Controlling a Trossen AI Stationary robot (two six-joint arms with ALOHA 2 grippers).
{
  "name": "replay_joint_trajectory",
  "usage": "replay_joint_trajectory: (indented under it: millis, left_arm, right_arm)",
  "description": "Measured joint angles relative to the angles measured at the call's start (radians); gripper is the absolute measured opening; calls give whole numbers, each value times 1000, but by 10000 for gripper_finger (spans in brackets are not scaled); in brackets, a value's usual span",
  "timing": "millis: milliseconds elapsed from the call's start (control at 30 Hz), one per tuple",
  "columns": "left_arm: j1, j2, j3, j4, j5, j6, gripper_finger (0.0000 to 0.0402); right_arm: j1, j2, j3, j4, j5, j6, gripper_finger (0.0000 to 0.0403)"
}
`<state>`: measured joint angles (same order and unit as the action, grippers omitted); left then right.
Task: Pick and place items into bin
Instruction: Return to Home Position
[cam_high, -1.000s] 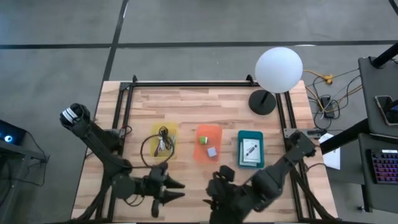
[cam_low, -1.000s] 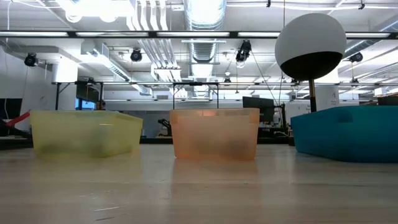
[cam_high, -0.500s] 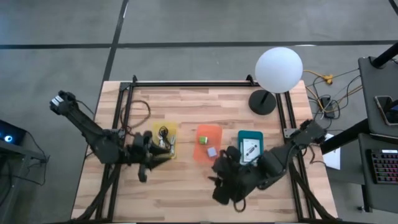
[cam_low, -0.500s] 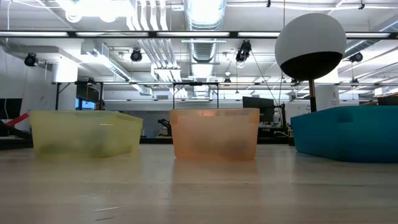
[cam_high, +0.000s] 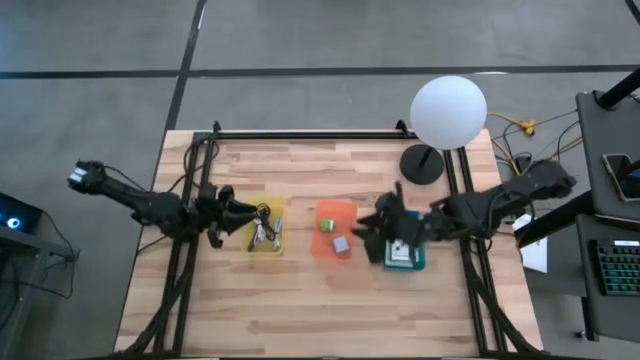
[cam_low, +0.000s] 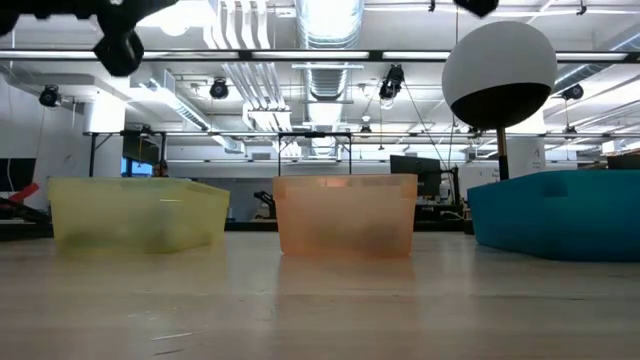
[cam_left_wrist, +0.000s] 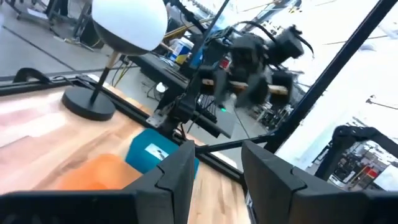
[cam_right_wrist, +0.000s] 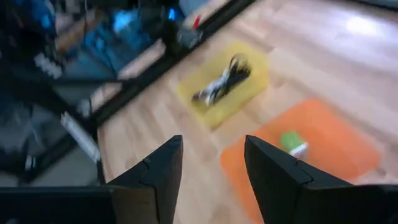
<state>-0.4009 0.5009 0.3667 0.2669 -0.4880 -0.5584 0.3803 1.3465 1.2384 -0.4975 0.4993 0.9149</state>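
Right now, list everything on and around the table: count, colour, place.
Table: one, pale wood, black rails at its edges.
Yellow bin: one, left end of the row of bins.
Cords: a tangle, black and white, in the yellow bin; count unclear.
Orange bin: one, middle of the row.
Green cube: one, in the orange bin.
Pale purple cube: one, in the orange bin, beside the green one.
Blue bin: one, right end of the row.
White card box: at least one, in the blue bin, partly under the right arm.
Lamp: one, white globe, black base, far right corner.
Left claw: open, beside the yellow bin.
Right claw: open, at the blue bin's inner edge.
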Motion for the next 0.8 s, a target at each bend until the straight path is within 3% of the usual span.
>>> replay_joint_trajectory:
  millis: [100, 200, 367, 500, 567, 700, 800]
  left_arm:
    - [79, -61, -50, -15, 84, 22, 118]
    - [148, -97, -66, -102, 119, 40, 118]
    - [190, -110, -90, -221, 125, 68, 118]
    - [190, -147, -106, -281, 138, 68, 118]
    - [192, -161, -109, -321, 139, 67, 118]
    - [192, -208, -109, -367, 142, 34, 118]
    - [192, -239, -109, -367, 140, 16, 118]
  right_arm:
    - [-53, -82, -118, 106, 5, -36, 159]
    - [-99, -153, -195, 78, 22, -92, 159]
    - [-123, -266, -291, 51, 21, 81, 159]
    - [-84, -321, -360, 135, 25, -116, 159]
    - [-95, -361, -412, 171, 33, -126, 159]
    - [-104, -458, -554, 365, 37, -170, 159]
    - [-106, -527, -674, 560, -28, -234, 159]
